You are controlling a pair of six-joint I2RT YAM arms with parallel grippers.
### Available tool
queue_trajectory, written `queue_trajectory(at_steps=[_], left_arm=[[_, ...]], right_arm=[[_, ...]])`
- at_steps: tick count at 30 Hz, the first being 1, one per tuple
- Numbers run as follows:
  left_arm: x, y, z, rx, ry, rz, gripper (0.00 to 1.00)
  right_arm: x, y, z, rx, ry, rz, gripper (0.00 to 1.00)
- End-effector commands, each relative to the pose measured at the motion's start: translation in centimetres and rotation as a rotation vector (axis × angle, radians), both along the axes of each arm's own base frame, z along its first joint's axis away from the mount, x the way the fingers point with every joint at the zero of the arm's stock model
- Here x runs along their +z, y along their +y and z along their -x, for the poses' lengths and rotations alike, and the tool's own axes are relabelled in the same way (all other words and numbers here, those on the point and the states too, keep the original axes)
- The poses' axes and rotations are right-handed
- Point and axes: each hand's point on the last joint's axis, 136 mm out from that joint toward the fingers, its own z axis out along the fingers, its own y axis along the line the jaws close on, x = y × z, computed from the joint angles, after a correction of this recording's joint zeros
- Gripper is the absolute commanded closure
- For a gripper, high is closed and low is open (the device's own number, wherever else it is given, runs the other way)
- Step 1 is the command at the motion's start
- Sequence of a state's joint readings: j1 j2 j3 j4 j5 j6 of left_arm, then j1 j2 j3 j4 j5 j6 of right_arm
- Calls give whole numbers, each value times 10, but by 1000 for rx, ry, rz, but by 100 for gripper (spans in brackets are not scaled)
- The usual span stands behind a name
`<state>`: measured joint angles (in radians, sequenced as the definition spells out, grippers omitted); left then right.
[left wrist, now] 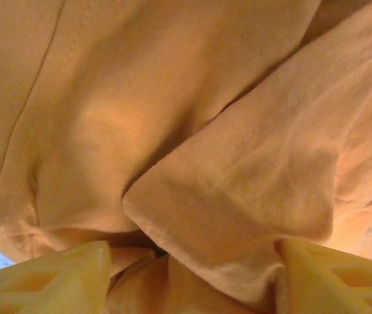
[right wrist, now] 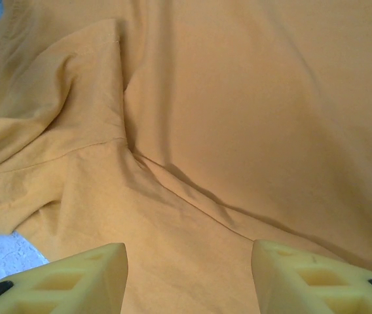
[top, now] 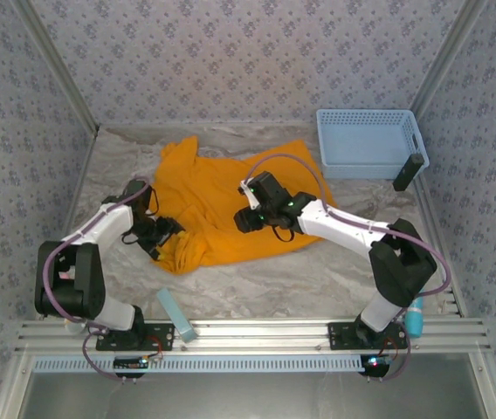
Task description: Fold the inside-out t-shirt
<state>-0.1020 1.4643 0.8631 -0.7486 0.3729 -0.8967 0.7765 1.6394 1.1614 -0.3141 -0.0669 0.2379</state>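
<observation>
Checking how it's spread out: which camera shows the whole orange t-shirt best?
The top external view: the t-shirt shows its full rumpled outline on the table. The left wrist view gives a close-up folded hem, the right wrist view close-up creases and a seam.

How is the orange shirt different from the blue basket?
The t-shirt is orange-yellow; the basket is light blue. The t-shirt lies soft and wrinkled mid-table; the basket stands stiff and boxy in the far right corner. The left gripper and right gripper are down at the t-shirt, not at the basket. Both sit on the same table.
</observation>
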Motion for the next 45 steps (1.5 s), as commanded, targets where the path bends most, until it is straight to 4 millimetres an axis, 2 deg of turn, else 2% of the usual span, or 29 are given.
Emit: queue_trajectory(at_steps=[1,3,7,8,11,14,19,22,24,30,31,32,34,36,38,41,45], left_arm=[[-1,3,-10,98,2,-3,41],[-2,4,-12,123,6,-7,50],[-6,-2,-11,142,30,25,50],[-6,-4,-10,144,38,32,47],[-9,-6,-3,155,66,31,25],[-9,1,5,196,91,-3,24],[-4,4,-1,267,55,-8,40],[-10,0,1,284,88,13,48],[-13,-3,-5,295,77,28,54],[-20,-6,-3,306,107,32,53],[-20,-6,-4,303,105,33,56],[-18,-6,-6,297,96,32,66],[-10,-2,-12,261,58,1,89],[4,3,-20,196,1,-41,100],[20,11,-32,84,-80,-106,100],[47,13,-57,-171,-251,-187,100],[76,12,-72,-491,-439,-359,100]], right_arm=[[13,-6,0,5,-39,-2,45],[14,-7,0,7,-46,-1,46],[16,-8,-1,14,-52,4,45],[16,-7,0,17,-53,5,45],[15,-8,0,21,-55,9,46],[14,-10,1,23,-55,11,45],[13,-10,5,35,-52,6,46],[14,-11,5,43,-60,15,46],[15,-13,4,40,-68,22,45],[16,-14,5,37,-76,18,45],[16,-15,5,36,-76,17,45],[16,-15,5,36,-76,17,45],[16,-16,6,37,-76,19,45],[16,-17,6,36,-80,22,45],[17,-19,6,31,-87,25,45],[20,-21,4,19,-100,24,45],[20,-25,1,-6,-107,17,44]])
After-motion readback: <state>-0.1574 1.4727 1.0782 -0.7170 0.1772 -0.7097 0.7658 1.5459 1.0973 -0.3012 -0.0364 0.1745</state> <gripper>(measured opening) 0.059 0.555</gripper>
